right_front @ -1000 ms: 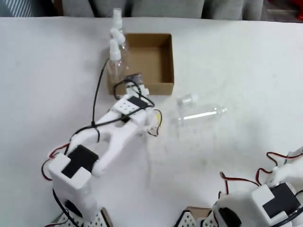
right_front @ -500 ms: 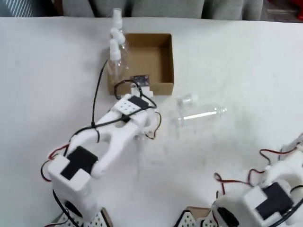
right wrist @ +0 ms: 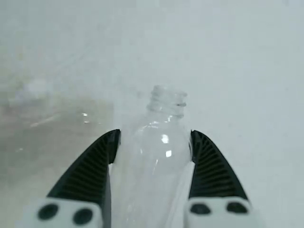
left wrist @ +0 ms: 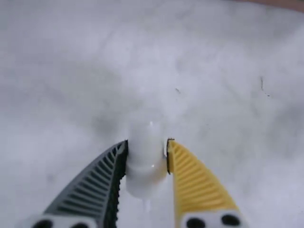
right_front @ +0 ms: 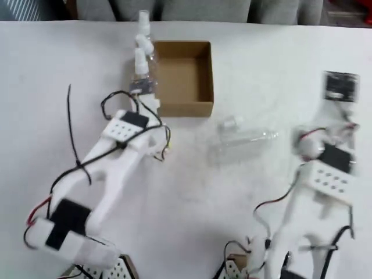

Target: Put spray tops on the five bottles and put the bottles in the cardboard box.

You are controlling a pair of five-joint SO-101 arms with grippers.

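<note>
Clear plastic bottle with open threaded neck (right wrist: 159, 142): no top on, clamped at shoulder between jaws of right gripper (right wrist: 155, 135), at right of white table (right_front: 279, 52), well apart from box.
White cylindrical spray top (left wrist: 145, 161): pinched in left gripper (left wrist: 147, 142), just in front of brown cardboard box (right_front: 185, 107), three capped clear bottles (right_front: 141, 58) farther back.
Judgement: mating step next. Hold bottle steady, neck clear of fingers. Bring top in square to neck, or threads may cross.
Second clear bottle lying flat (right_front: 244, 139) and loose white top (right_front: 231, 122): mid-table, near each other.

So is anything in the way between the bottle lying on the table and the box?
Only the loose spray top. It lies on the table, roughly between the bottle and the box. The box is open on top.
</note>
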